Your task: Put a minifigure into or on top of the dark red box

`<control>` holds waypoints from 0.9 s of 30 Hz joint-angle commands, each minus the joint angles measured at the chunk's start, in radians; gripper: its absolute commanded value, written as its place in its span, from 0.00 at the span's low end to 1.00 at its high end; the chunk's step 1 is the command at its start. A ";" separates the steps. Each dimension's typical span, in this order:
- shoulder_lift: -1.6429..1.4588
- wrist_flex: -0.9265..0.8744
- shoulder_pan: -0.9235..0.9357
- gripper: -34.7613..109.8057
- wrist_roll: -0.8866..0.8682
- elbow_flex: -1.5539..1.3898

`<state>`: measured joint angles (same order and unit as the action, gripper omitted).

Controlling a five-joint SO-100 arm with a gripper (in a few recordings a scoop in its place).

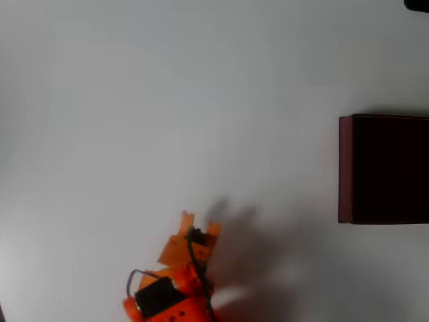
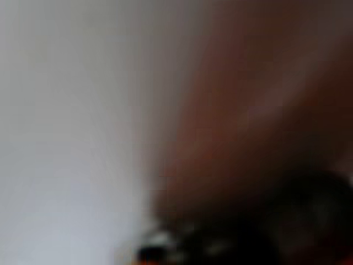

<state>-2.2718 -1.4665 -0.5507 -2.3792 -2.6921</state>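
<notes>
The orange gripper is at the lower middle of the overhead view, pointing up the picture. A small black shape, part of the gripper, sits between its two orange prongs, which stand apart. In the blurred wrist view a dark shape, with a pale spot, lies very close at the bottom under a brownish, out-of-focus finger. The dark red box lies at the right edge of the overhead view, far to the right of the gripper and slightly higher. Its near-black inside faces up and it is cut off by the frame.
The white table spreads bare between the gripper and the box. The arm's shadow falls to the right of the gripper. A dark object clips the top right corner.
</notes>
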 commanded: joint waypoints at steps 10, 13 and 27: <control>0.453 -0.324 -0.011 0.24 0.259 0.402; 0.428 -0.333 -0.011 0.24 0.247 0.403; 0.075 -0.241 0.515 0.28 0.627 0.482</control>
<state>-2.1829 -1.7871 -0.1703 -1.9420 -2.2534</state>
